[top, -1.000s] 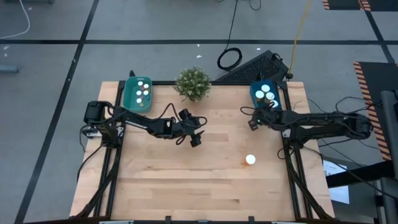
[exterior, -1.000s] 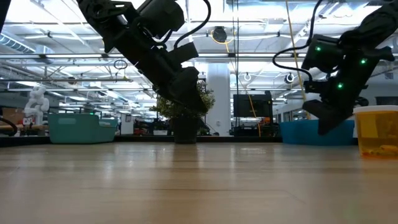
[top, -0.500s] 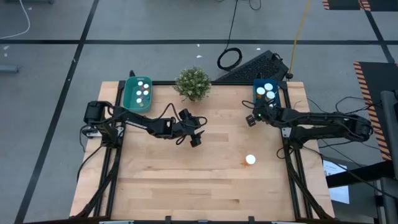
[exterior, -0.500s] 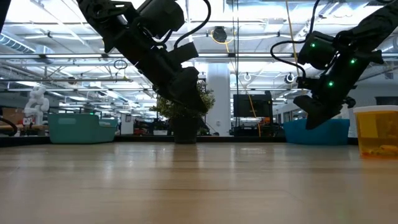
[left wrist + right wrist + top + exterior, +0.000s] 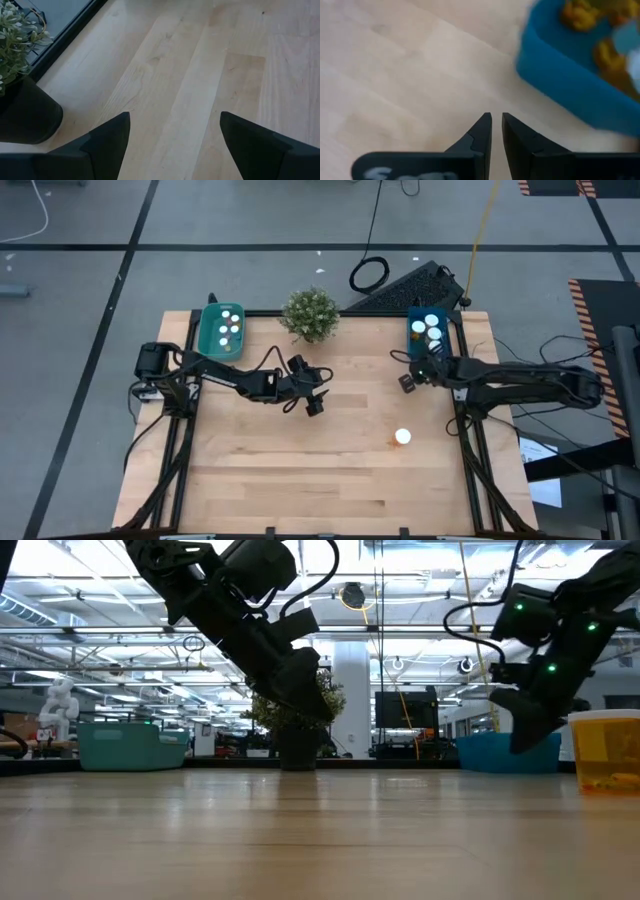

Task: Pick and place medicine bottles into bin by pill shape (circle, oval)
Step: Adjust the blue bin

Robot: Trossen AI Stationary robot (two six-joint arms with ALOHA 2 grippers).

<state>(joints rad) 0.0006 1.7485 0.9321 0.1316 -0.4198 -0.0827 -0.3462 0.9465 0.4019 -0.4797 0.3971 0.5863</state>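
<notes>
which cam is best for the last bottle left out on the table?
High view: the bottle stands alone on the table, white cap up, clear of the right gripper and the blue bin. Low view shows its orange body and white cap at the picture's right edge. Neither wrist view shows it.

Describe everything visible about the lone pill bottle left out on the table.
The pill bottle stands upright on the wooden table, in its right half. From above only its round white cap shows, with an orange sliver at the edge. The low view shows a translucent orange body with yellowish contents at the bottom. Nothing touches it; the right gripper hangs apart, nearer the blue bin.
</notes>
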